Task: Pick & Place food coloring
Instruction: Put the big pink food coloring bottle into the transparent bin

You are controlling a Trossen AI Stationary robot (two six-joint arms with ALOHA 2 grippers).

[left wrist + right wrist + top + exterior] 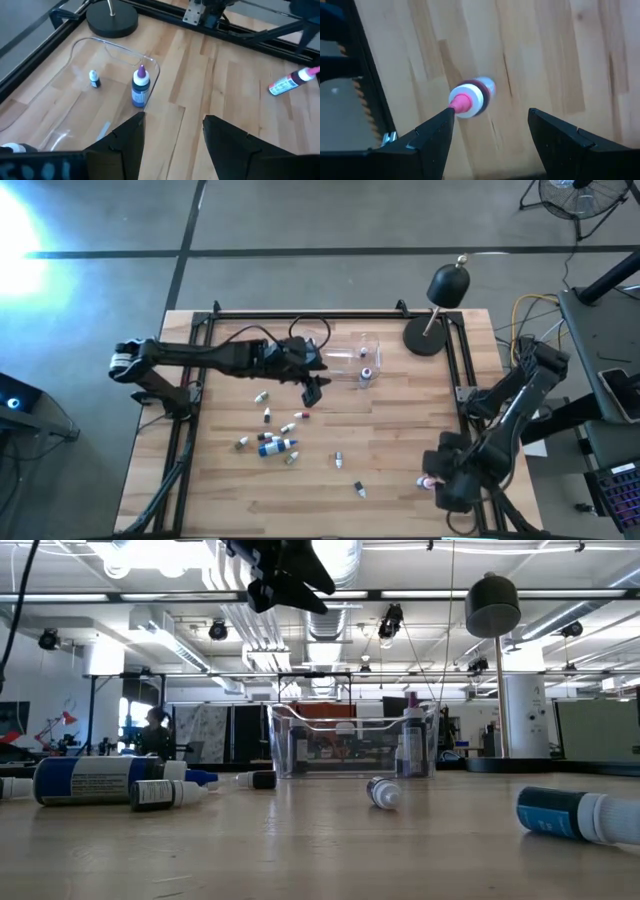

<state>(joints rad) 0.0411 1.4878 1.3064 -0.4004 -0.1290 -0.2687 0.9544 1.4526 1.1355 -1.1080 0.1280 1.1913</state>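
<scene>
Several tiny food coloring bottles lie scattered on the wooden table, left of centre. Two more stand upright in the clear tub: a purple-capped one and a smaller one. My left gripper hangs open, high above the table, just off the tub's near side. My right gripper is open near the table's right near corner. A pink-capped bottle stands on the wood beyond the gap between its fingers, and I see no touch.
A black lamp with a round base stands at the far right corner, beside the tub. A black metal frame runs along the table's edges. Bare wood shows between the scattered bottles and the right gripper.
</scene>
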